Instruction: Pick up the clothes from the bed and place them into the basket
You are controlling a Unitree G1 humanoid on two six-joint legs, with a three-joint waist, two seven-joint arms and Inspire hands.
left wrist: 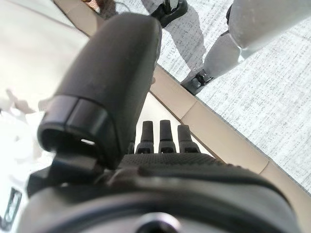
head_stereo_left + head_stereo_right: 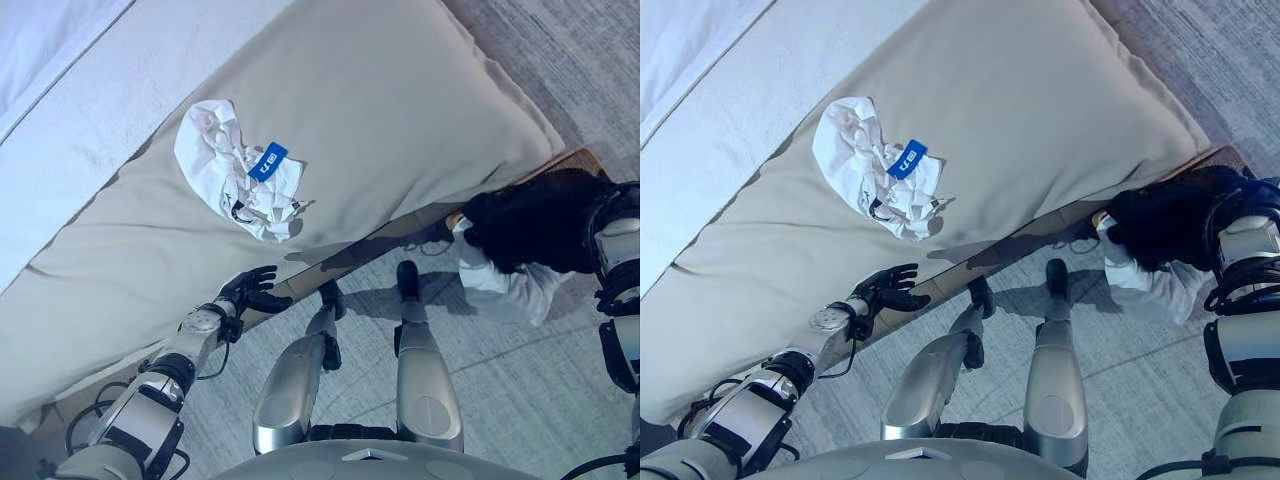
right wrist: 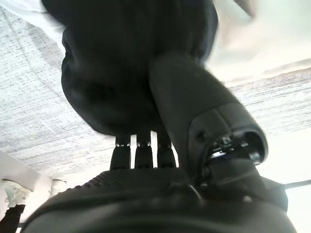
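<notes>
The right hand (image 3: 160,145) has its fingers and thumb curled around a black garment (image 2: 535,220). It holds the garment up in the air, off the bed's near corner. A white piece of clothing (image 2: 500,285) hangs under the black one, above the grey carpet floor (image 2: 520,390). Behind the black garment, a bit of a brown wicker basket (image 2: 575,157) peeks out, right by the bed's corner. Most of the basket is hidden.

The left hand (image 2: 250,290) holds nothing. Its fingers are loose and a little bent, and it sits at the near edge of the bed (image 2: 400,110), over the tan frame. In its own wrist view the fingers (image 1: 165,138) point out over that edge.

A crumpled white garment (image 2: 235,170) with a blue tag (image 2: 267,161) lies on top of the bed, on the beige cover, further in from the left hand. A paler blanket (image 2: 60,130) covers the far side of the bed.
</notes>
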